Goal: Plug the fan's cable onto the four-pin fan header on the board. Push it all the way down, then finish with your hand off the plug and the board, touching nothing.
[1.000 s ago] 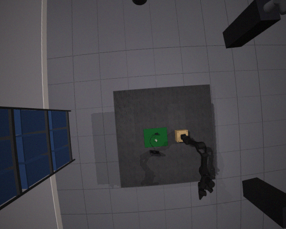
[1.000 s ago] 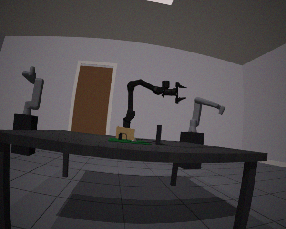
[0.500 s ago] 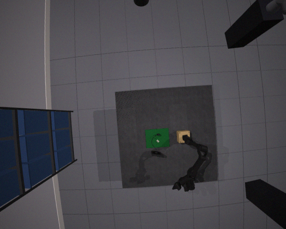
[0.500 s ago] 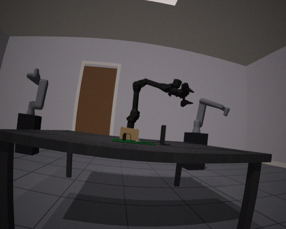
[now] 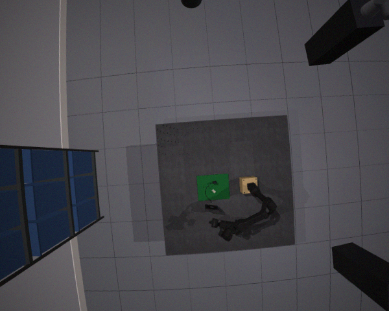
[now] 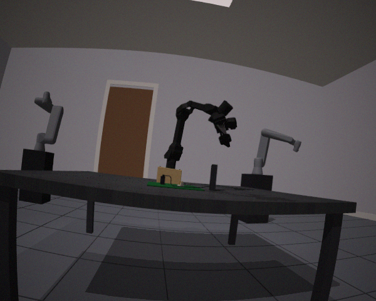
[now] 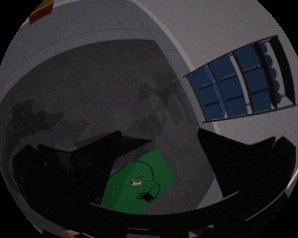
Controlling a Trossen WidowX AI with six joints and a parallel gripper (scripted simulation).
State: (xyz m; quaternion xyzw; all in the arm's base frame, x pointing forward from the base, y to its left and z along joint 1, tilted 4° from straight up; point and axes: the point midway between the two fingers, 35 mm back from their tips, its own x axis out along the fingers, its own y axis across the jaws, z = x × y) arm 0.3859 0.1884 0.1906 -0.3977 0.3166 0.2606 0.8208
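The green board (image 5: pixel 223 195) (image 6: pixel 154 184) (image 7: pixel 120 190) lies flat on the table. A small white part (image 5: pixel 213 191) (image 6: pixel 180 184) (image 7: pixel 136 182), which looks like the header, sits on it. The black plug (image 5: pixel 215 183) (image 6: pixel 162 179) (image 7: pixel 148 197) stands on the board apart from the white part, with the thin black cable (image 7: pixel 154 174) curving from it. Pins are too small to see. The upright dark fan block (image 5: pixel 211 207) (image 6: pixel 213 177) stands just off the board. My gripper (image 5: pixel 218 229) (image 6: pixel 229 132) (image 7: pixel 160 134) is open and empty, high above the table beyond the fan block, touching nothing.
The arm's tan base block (image 5: pixel 243 185) (image 6: pixel 168 175) stands beside the board. The dark table (image 5: pixel 221 144) (image 6: pixel 84 189) holds everything. Blue shelving (image 5: pixel 47 187) (image 7: pixel 228 79) stands past the table, and grey arms on black pedestals (image 6: pixel 36 175) (image 6: pixel 256 182) stand behind it.
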